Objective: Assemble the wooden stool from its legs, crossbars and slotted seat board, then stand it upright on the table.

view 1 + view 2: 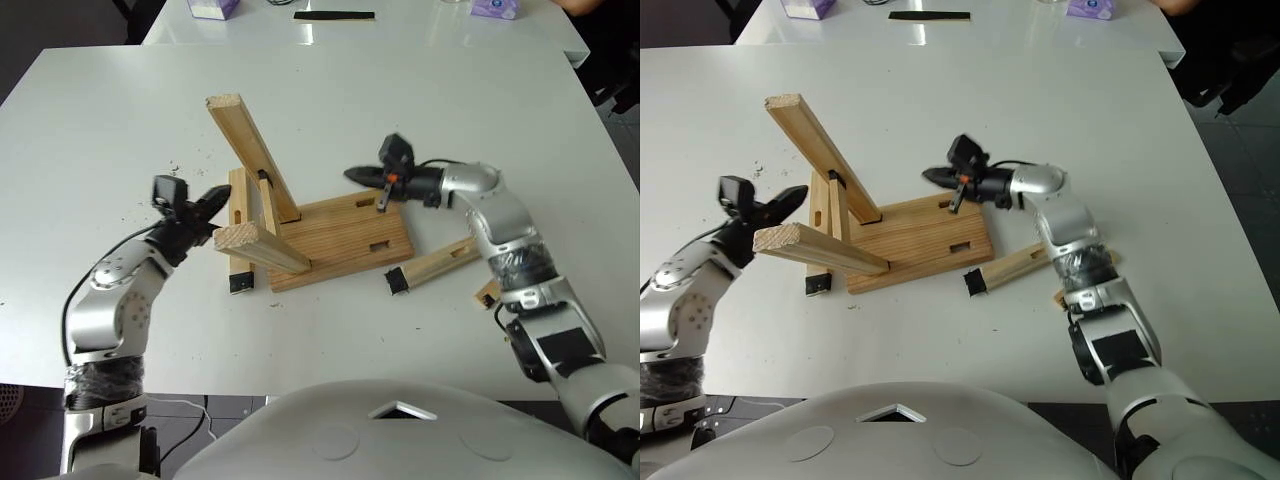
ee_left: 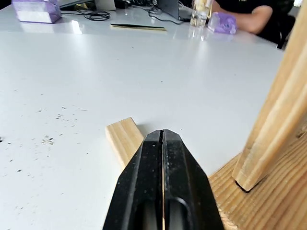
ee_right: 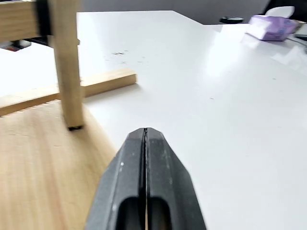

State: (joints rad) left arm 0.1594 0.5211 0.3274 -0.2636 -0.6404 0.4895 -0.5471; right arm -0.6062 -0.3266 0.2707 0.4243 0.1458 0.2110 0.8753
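Clenched, empty: left gripper (image 1: 220,192) left of seat board (image 1: 345,238), right gripper (image 1: 351,174) at its far edge. Between them, tilted legs (image 1: 256,158). Right: loose leg (image 1: 432,264). Far: tissue box (image 1: 213,8).

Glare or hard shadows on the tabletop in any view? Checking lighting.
Left eye view: bright glare patch on the far table; the work table is evenly lit, with only soft shadows beside the seat board. Left wrist view: pale reflection under the purple box. Right wrist view: strong sheen on the work table toward the tissue box, faint shadow at the foot of the leg.
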